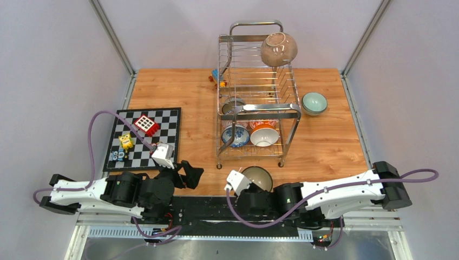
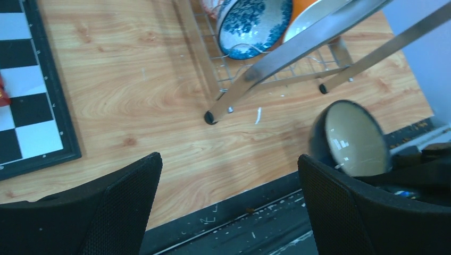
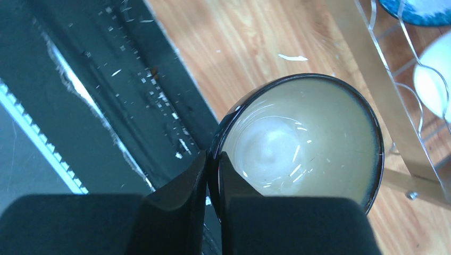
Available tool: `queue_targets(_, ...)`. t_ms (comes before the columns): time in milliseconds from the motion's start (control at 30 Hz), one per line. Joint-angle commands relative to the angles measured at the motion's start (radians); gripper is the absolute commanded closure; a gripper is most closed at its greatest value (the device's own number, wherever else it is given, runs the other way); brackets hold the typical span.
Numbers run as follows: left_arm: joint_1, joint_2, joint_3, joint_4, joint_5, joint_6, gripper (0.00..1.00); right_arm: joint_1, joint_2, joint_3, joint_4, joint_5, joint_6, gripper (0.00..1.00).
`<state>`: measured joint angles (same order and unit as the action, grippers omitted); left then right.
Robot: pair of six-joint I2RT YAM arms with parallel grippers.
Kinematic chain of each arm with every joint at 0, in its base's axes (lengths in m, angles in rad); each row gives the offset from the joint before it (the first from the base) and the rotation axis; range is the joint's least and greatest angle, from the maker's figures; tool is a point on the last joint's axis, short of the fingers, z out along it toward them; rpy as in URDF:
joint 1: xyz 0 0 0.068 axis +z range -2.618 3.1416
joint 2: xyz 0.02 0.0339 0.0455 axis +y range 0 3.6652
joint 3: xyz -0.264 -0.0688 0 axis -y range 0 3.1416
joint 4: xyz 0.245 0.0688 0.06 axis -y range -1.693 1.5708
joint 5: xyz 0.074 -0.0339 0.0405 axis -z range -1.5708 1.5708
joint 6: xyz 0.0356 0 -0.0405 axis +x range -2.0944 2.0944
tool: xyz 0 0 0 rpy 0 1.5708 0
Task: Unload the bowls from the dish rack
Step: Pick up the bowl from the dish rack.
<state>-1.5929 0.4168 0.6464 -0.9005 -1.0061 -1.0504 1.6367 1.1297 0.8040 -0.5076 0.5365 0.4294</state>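
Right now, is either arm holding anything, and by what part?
The right fingers pinch the dark bowl by its rim; the left fingers are open, empty.

Dish rack (image 1: 258, 95) stands mid-table. Speckled brown bowl (image 1: 279, 49) sits tilted on top tier, far R corner. Lower tier, near end: blue-white bowl (image 1: 235, 135) beside orange-white bowl (image 1: 264, 134). Mint bowl (image 1: 314, 103) on table just R of rack. R gripper (image 1: 250, 185) at rim of dark bowl (image 1: 258, 177), in front of rack. L gripper (image 1: 189, 174) spread wide, near chequered board (image 1: 162, 122) w/ 4 toys (image 1: 126, 141).
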Motion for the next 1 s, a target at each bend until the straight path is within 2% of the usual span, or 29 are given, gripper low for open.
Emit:
queue_targets(0, -0.001, -0.023, 0.059, 0.052, 0.042, 0.044, 0.00, 0.077, 0.062, 0.066, 0.047, 0.016, -0.170, 0.98)
queue_targets(167, -0.001, -0.108, 0.055, -0.038, -0.008, -0.068, 0.00, 0.130, 0.124, 0.082, 0.089, 0.016, -0.259, 0.98)
queue_targets(300, -0.001, -0.207, 0.003, 0.073, 0.103, 0.062, 0.00, 0.163, 0.160, 0.095, 0.110, 0.031, -0.339, 0.98)
queue_targets(367, -0.001, -0.199, 0.001, 0.075, 0.153, 0.074, 0.00, 0.178, 0.159, 0.089, 0.134, 0.023, -0.384, 0.98)
queue_targets(467, -0.001, -0.089, 0.039, 0.035, 0.205, 0.100, 0.00, 0.181, 0.154, 0.079, 0.158, -0.005, -0.425, 0.98)
queue_targets(600, -0.001, 0.138, 0.123, 0.066, 0.315, 0.196, 0.00, 0.181, 0.156, 0.074, 0.161, -0.023, -0.475, 0.98)
queue_targets(733, -0.001, 0.313, 0.210, 0.082, 0.364, 0.279, 0.00, 0.189, 0.148, 0.070, 0.164, -0.026, -0.486, 0.98)
queue_targets(967, 0.000, 0.408, 0.233, 0.156, 0.400, 0.339, 0.00, 0.221, 0.105, 0.048, 0.164, 0.014, -0.502, 0.98)
